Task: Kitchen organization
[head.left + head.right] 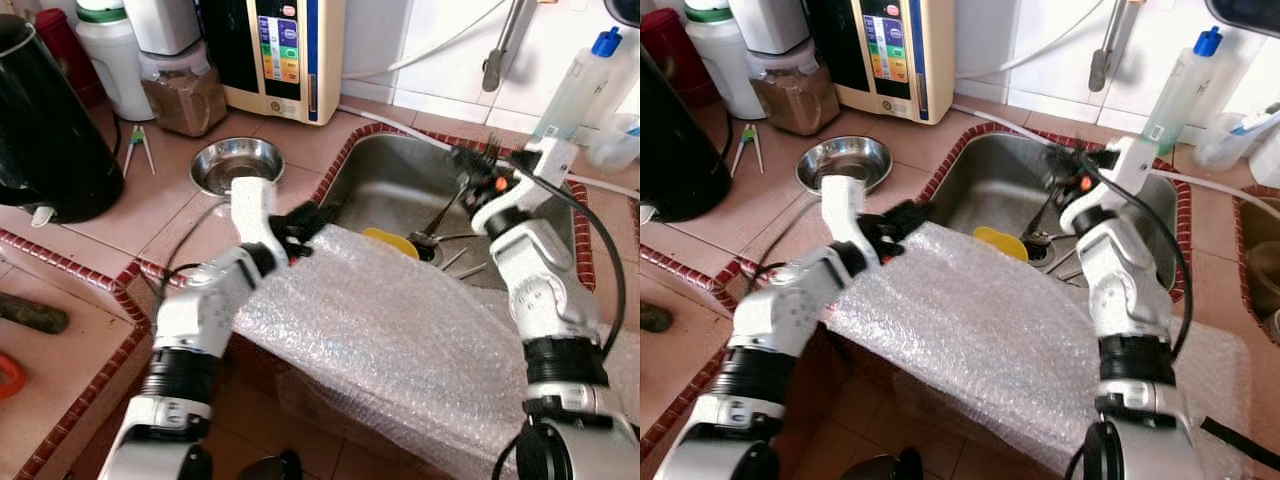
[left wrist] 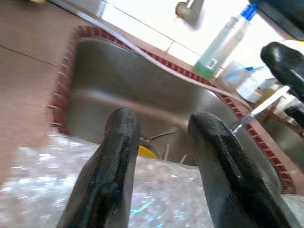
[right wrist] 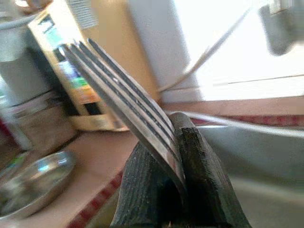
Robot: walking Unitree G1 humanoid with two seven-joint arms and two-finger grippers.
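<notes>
While right end effector (image 3: 178,190) clamps it, fork (image 3: 121,102) tines pointing up

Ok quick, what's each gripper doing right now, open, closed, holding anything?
Left gripper: open, holding nothing, over the bubble wrap at the sink edge.
Right gripper: closed on a fork, above the sink.

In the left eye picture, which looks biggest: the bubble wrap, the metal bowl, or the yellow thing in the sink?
1. Bubble wrap, biggest by far.
2. Metal bowl.
3. Yellow thing, smallest, though the wrap hides part of it.
</notes>
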